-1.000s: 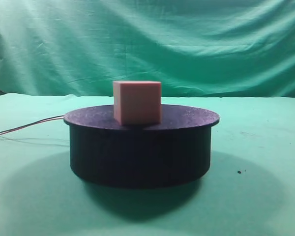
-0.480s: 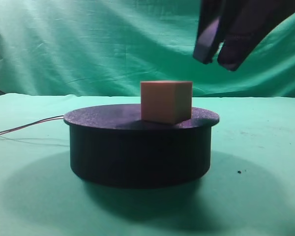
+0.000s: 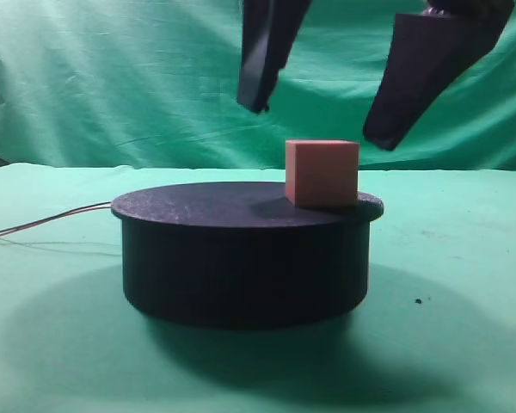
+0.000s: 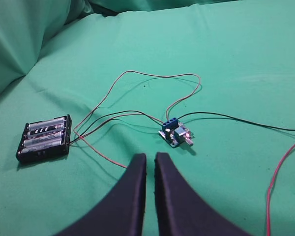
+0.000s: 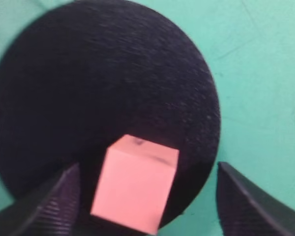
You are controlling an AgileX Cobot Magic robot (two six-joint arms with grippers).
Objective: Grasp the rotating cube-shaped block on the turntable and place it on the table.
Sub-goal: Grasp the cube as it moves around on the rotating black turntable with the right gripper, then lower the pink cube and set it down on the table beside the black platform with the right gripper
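The salmon-pink cube-shaped block (image 3: 322, 173) sits on the right part of the black turntable (image 3: 232, 249), near its rim. My right gripper (image 3: 322, 120) hangs open just above the block, one finger to each side, not touching it. In the right wrist view the block (image 5: 135, 183) lies between the wide-apart fingers on the turntable (image 5: 88, 88). My left gripper (image 4: 150, 157) is shut and empty over the green table (image 4: 236, 44), away from the turntable; it does not show in the exterior view.
A black battery holder (image 4: 44, 138) and a small blue circuit board (image 4: 175, 133) lie on the cloth, joined by red and black wires (image 4: 152, 76). Wires (image 3: 43, 224) trail from the turntable's left side. Green backdrop (image 3: 112, 77) hangs behind.
The block has turned with the disc from the middle toward the right rim. My right gripper came in from the upper right, opened wide and dropped over the block.
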